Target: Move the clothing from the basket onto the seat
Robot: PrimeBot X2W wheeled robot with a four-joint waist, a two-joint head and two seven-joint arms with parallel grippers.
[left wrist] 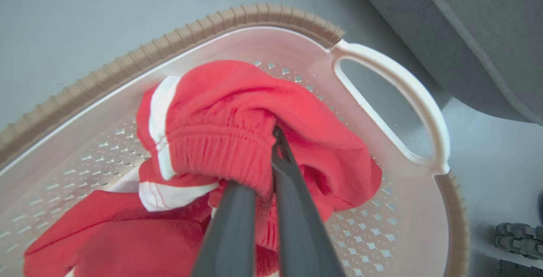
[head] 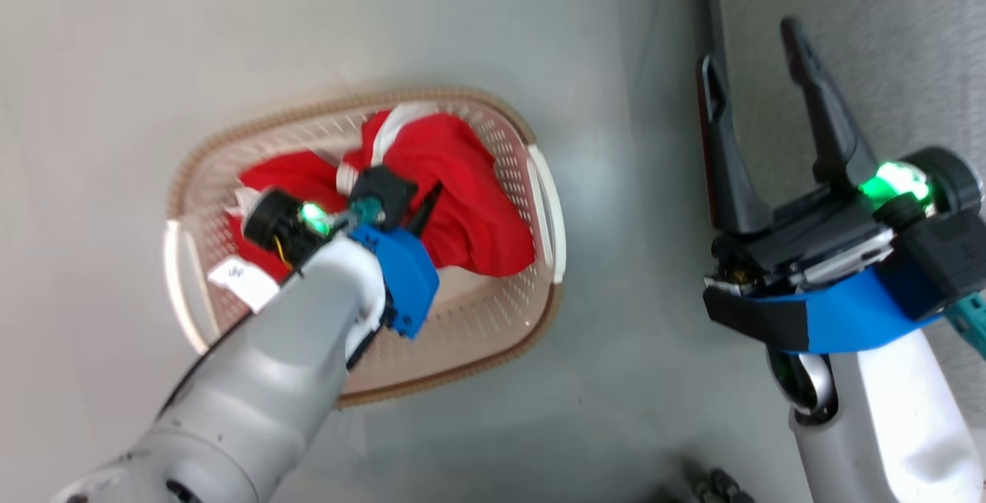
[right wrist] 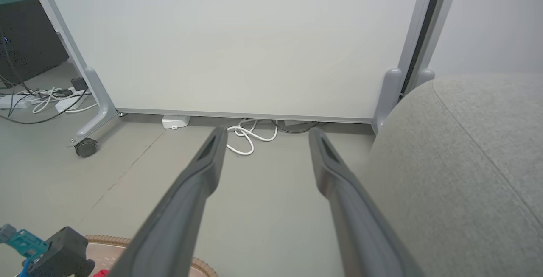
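The cream basket (head: 543,202) with a brown rim stands on the grey floor and holds one red garment. One part (head: 462,179) is bunched at its right side, the other (head: 285,179) lies flatter at its left. My left gripper (head: 422,210) reaches down into the basket. In the left wrist view this gripper (left wrist: 275,141) is shut on the elastic waistband of the bunched garment (left wrist: 220,116), with fabric draped over one finger. My right gripper (head: 749,47) hangs open and empty beside the grey seat (head: 886,48), well right of the basket.
In the right wrist view the open right gripper (right wrist: 267,132) faces a white wheeled partition (right wrist: 237,43), with cables (right wrist: 250,135) on the floor below it. The seat (right wrist: 466,162) curves in at the right, and the basket rim (right wrist: 203,267) shows at the bottom left.
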